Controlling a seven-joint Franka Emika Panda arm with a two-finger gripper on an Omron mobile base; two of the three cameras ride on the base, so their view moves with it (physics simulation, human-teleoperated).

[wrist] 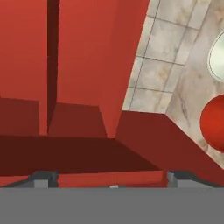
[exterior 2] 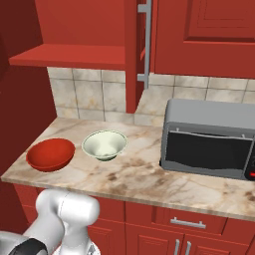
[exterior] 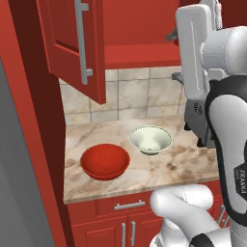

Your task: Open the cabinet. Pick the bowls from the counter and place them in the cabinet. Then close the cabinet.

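Bowls first: both are sitting on the counter (exterior: 144,173), near the back-left corner. The red bowl (exterior: 105,161) is the wider one and sits closer to the front edge, and the pale bowl (exterior: 150,140) is just beside it, a bit further back toward the tiled backsplash (exterior: 130,94). They look close together but not touching. Both are upright and have nothing in them as far as I can see.

Up above, the cabinet (exterior: 140,34) is open. Its left door (exterior: 72,46) is swung out toward the camera with the long silver handle (exterior: 83,43) showing, and in the right base view the other door stands edge-on. The red inner shelf (exterior 2: 69,56) looks bare.

Off to the right on the same counter there's a grey microwave (exterior 2: 209,139), well apart from the bowls. Below are the red base cabinets (exterior 2: 174,224) with a drawer.

The gripper (wrist: 109,180) is pointed up into the cabinet, looking along the red panels, with the counter and both bowls at the right edge of the hand view. Its fingertips (wrist: 43,178) stand spread as wide as they go, with nothing between them. In the left base view the big white arm (exterior: 217,96) stands in front of the right part of the counter and cabinet.
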